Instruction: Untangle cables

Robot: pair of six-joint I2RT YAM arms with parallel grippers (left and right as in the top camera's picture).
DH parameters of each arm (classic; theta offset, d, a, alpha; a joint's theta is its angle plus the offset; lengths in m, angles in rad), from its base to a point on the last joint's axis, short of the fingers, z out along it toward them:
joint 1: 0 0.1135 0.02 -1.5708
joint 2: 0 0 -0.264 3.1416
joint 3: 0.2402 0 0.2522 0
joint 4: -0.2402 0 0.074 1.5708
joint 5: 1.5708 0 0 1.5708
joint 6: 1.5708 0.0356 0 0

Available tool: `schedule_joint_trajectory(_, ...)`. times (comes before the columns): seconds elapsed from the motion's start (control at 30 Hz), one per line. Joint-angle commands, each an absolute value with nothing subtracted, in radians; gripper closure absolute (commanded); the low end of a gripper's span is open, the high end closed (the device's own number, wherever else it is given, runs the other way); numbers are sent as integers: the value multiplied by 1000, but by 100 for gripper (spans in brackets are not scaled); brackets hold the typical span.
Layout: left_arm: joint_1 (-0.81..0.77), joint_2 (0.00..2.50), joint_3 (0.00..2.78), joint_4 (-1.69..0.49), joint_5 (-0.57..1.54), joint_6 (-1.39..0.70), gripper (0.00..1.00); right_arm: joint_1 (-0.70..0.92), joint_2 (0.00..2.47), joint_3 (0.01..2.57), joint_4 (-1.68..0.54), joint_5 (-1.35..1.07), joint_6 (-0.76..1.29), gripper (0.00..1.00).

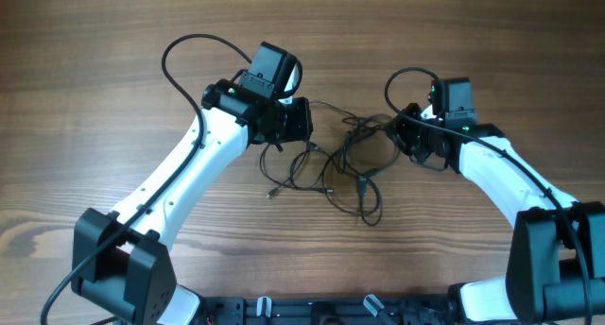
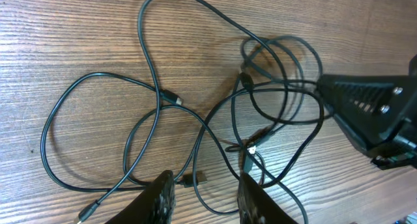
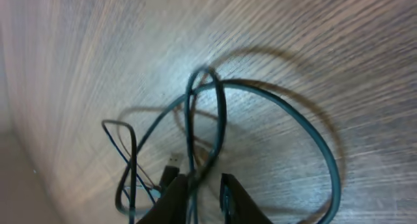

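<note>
Overhead, the thin black cords with small silvery plug ends (image 1: 362, 185) lie in loose, crossed loops on the brown wood-grain bench (image 1: 95, 42), between the two arms. The left pincer (image 2: 205, 201) hangs well above the loops, its fingers spread. The right pincer (image 3: 202, 191) sits at the tangle's edge with one strand running between its fingers. Whether it pinches that strand I cannot tell through the blur.
</note>
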State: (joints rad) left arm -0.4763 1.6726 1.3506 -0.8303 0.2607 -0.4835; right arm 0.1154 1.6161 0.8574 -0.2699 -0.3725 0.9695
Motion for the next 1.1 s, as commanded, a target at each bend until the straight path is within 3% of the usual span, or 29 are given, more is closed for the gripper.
schedule_joint_trajectory(0.0,-482,1684,1359,-830,273,-479,66,121,1633,862,-247,-342,1075,81)
schedule_joint_trajectory(0.47,-482,1684,1359,-831,273,-479,66,205,1633,862,-221,-253,1109,79)
schedule_joint_trajectory(0.53,-482,1684,1359,-831,273,-479,66,212,1633,862,-224,-253,1106,82)
schedule_joint_trajectory(0.6,-482,1684,1359,-831,273,-479,66,220,1633,862,-242,-254,1098,92)
schedule_joint_trajectory(0.73,-483,1684,1359,-830,273,-479,66,248,1633,862,-260,-253,1044,96)
schedule_joint_trajectory(0.9,-517,1685,1358,-830,280,-479,56,299,1633,862,-189,-307,915,96)
schedule_joint_trajectory(1.07,-585,1719,1354,-830,281,-478,48,325,1633,862,-157,-321,914,96)
